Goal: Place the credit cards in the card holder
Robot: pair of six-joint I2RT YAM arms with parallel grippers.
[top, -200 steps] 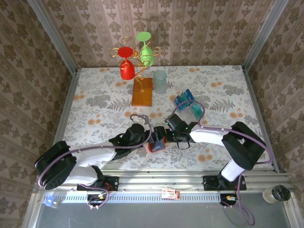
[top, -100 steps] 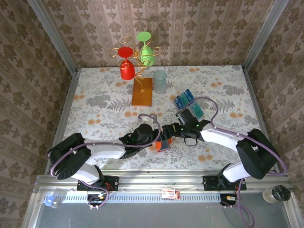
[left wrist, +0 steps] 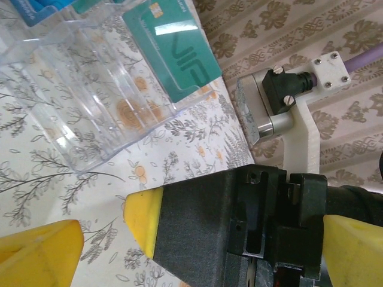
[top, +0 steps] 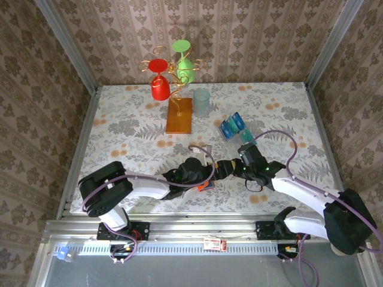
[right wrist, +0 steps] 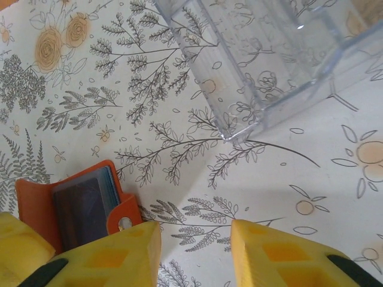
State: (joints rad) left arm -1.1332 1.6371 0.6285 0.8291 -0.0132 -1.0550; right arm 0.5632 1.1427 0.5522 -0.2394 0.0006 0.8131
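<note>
The orange card holder [right wrist: 36, 200] lies open on the floral table, a dark card [right wrist: 84, 206] tucked inside with teal edges beside it, its snap tab [right wrist: 124, 222] just left of my right gripper [right wrist: 194, 251]. That gripper is open over bare tabletop, holding nothing. From above, the holder [top: 204, 186] peeks out under the left wrist. My left gripper [left wrist: 197, 245] is open wide, and the right gripper's black, yellow-tipped finger [left wrist: 143, 218] sits between its fingers. More blue and teal credit cards [top: 232, 125] stand in a clear rack [left wrist: 90, 107]; one is a teal card [left wrist: 170, 48].
A gold wire stand on an orange-brown base [top: 179, 115] carries a red and a green cup at the back. Beside it stands a pale tumbler [top: 201, 101]. The clear rack's corner [right wrist: 239, 125] is close ahead of the right gripper. Patterned walls enclose the table.
Both grippers have shifted right toward the rack, the right arm swinging outward. The card holder slid slightly right with them and is now mostly covered from above.
</note>
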